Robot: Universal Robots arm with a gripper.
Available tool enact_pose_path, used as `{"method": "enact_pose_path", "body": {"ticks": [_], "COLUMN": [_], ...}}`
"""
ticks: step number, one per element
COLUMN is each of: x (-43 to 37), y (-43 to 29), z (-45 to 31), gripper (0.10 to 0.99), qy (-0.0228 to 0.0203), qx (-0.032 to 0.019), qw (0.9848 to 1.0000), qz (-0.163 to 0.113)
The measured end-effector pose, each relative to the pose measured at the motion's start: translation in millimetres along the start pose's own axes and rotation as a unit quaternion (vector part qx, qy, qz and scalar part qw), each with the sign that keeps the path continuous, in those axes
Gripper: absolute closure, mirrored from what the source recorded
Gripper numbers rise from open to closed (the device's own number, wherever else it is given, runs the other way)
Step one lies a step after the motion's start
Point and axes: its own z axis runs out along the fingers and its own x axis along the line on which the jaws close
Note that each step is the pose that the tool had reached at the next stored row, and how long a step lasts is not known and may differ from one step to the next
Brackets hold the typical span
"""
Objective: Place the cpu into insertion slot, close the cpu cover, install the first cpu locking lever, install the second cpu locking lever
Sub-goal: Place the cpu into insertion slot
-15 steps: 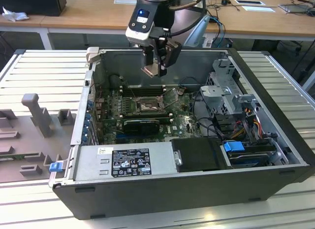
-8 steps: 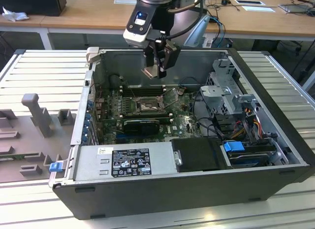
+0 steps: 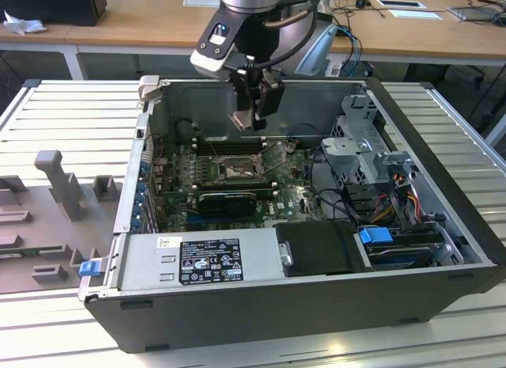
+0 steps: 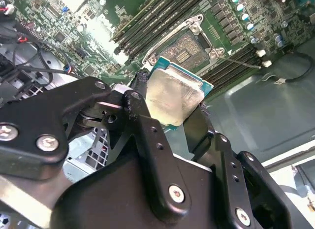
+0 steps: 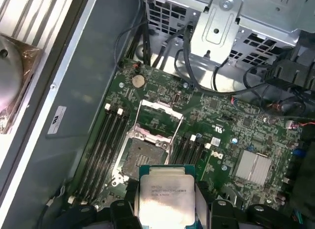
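Exterior view, from its left to its right: a grey moulded fixture tray (image 3: 55, 186) rests on the slatted bench (image 3: 79, 99). Next is an open computer case (image 3: 443, 225) lying on its side with the green motherboard (image 3: 292, 198) exposed, and a metal drive cage (image 3: 360, 146) towards the right. Above the board hangs the gripper (image 3: 254, 117). Its fingers are closed narrowly on the cpu (image 4: 172, 98), pinching two opposite edges and holding it in the air over the insertion slot (image 5: 142, 157), clear of it. The cpu cover (image 5: 162, 107) stands hinged open beside the bare slot. The chip looks light, thin and rigid. It is likely fragile underneath, so gripping by the edges seems safest.
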Motion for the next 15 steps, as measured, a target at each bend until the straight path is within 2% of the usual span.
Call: {"method": "enact_pose_path", "body": {"ticks": [4,9,12,15], "x": [-0.1,-0.2,-0.2,-0.3], "y": [-0.4,-0.8,-1.0,-1.3], "z": [4.7,8.9,11.6,15.3], "gripper": [0.545,0.545,0.545,0.545], "qy": [-0.0015,-0.0042,-0.0064,-0.0094], "qx": [-0.0003,-0.0009,-0.0013,-0.002], "qw": [0.9999,0.9988,0.9972,0.994], "qz": [0.017,0.048,0.075,0.109]}}
